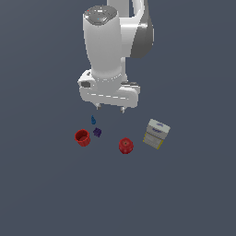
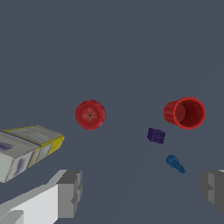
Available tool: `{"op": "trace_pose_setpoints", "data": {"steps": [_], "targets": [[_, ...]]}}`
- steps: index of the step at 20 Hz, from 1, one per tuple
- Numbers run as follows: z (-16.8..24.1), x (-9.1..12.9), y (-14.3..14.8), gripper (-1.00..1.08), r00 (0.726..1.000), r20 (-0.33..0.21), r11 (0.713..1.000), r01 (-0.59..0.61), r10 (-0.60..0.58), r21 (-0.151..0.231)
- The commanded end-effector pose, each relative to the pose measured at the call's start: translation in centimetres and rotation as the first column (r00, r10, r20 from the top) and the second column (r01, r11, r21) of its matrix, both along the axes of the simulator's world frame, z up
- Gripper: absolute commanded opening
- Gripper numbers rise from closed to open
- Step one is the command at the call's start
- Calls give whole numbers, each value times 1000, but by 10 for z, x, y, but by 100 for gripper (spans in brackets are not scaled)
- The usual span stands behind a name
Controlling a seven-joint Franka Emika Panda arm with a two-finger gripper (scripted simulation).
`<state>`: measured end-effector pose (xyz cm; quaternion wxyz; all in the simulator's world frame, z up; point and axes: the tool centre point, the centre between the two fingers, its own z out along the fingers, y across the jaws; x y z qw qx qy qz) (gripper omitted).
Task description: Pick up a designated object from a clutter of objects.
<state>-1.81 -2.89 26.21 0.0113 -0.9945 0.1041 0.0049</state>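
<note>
Wrist view is showing our pincer spread wide and empty, hovering over the dark counter. The tiny slim bright-blue item is lying near one fingertip, just beside the small purple block. We are approaching; next we judge centring over it, then descending.

Lying in a loose row, from the exterior view's left: cup, block, knobbly item, box. Just behind the block, apart: tiny slim item.
</note>
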Motion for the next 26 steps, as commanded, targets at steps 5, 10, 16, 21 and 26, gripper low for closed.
{"op": "trace_pose_setpoints", "data": {"steps": [5,10,16,21,26], "targets": [[-55,-23,-41,100,972,-2,972,233,-233,1],[-97,-50,-71,100,909,-3,909,418,-418,-3],[-137,-85,-100,100,805,0,805,594,-594,-12],[-157,-108,-114,100,731,4,731,682,-683,-18],[-167,-122,-121,100,685,7,685,729,-729,-23]]}}
